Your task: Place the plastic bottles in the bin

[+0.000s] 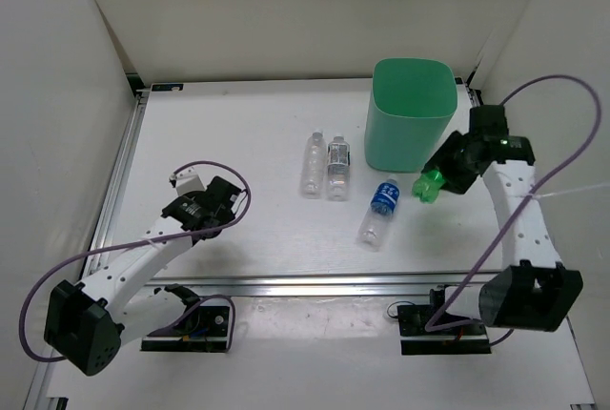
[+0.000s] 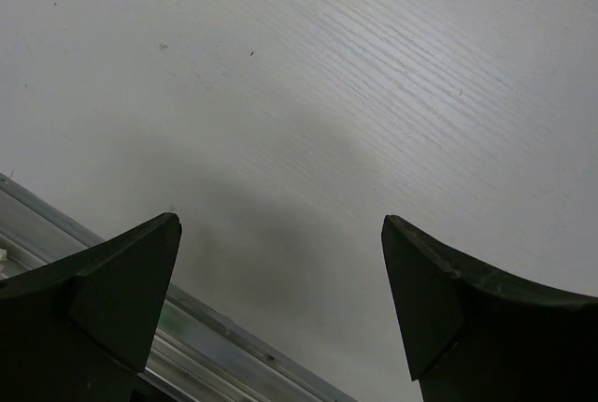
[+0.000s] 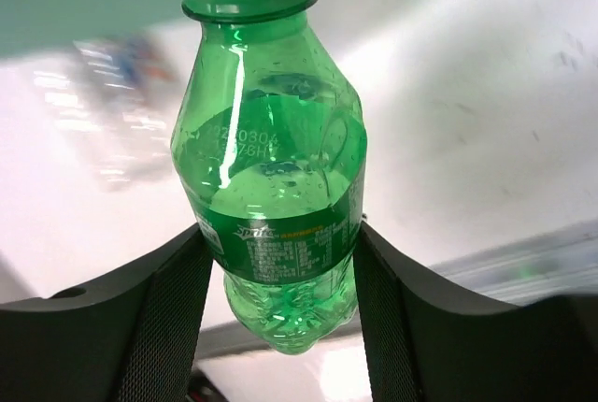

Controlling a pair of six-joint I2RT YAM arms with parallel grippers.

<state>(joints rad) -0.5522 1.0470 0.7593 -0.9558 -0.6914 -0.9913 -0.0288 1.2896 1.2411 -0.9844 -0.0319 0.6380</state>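
The green bottle (image 3: 271, 168) is being pinched at its label by the right gripper (image 1: 441, 175), just beside the bin (image 1: 405, 138), at its 6 o'clock. The blue-labelled bottle (image 1: 380, 212) is lying at the green bottle's 8 o'clock, and the two clear bottles (image 1: 324, 166) are lying side by side at its 9 o'clock. The left gripper (image 2: 280, 276) is hovering, jaws spread, over the table (image 1: 238, 124).

Green btl (image 3: 271, 168), mint-green bin (image 1: 405, 133), clr btl (image 1: 379, 210) w/ blue label, white table (image 1: 238, 124).

Your white counter (image 1: 238, 133) is carrying the mint-green bin (image 1: 410, 114), standing upright toward the far right; a clear bottle (image 1: 312, 164) and a second clear bottle (image 1: 337, 168) are lying side by side mid-counter, a blue-labelled bottle (image 1: 379, 211) lying near them, toward the near edge
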